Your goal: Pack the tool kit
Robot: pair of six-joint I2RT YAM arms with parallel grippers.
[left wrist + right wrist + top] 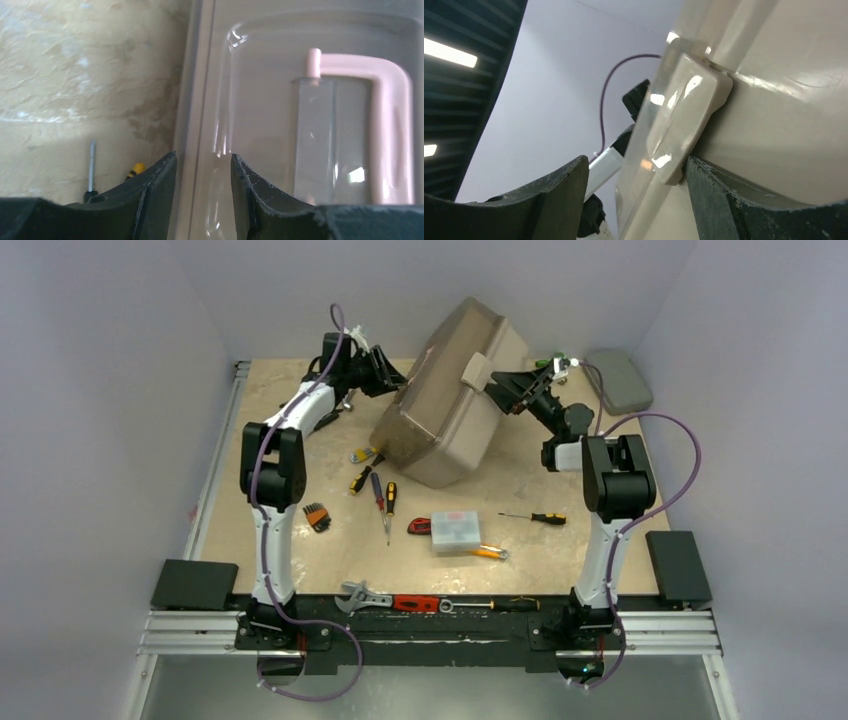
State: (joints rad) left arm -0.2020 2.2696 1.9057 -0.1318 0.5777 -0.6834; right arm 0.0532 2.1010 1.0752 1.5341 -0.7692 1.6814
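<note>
The beige toolbox (450, 405) stands tipped on its edge at the back of the table, its latch side towards the top camera. My left gripper (392, 375) is open at its lid side. In the left wrist view the left gripper (203, 157) has its fingers spread in front of the lid rim, with the smoky lid (260, 90) and pinkish handle (390, 100) beyond. My right gripper (502, 390) is open at the box's side latch (478, 370). In the right wrist view the right gripper (636, 162) has the latch (684, 110) between its fingers.
Loose tools lie in front of the box: screwdrivers (378, 490) (533, 517), a hex key set (317, 516), a red knife (420, 526), a small clear box (455, 532) and an orange knife (490, 553). A grey case (620, 380) lies back right. A wrench (365, 595) lies on the front rail.
</note>
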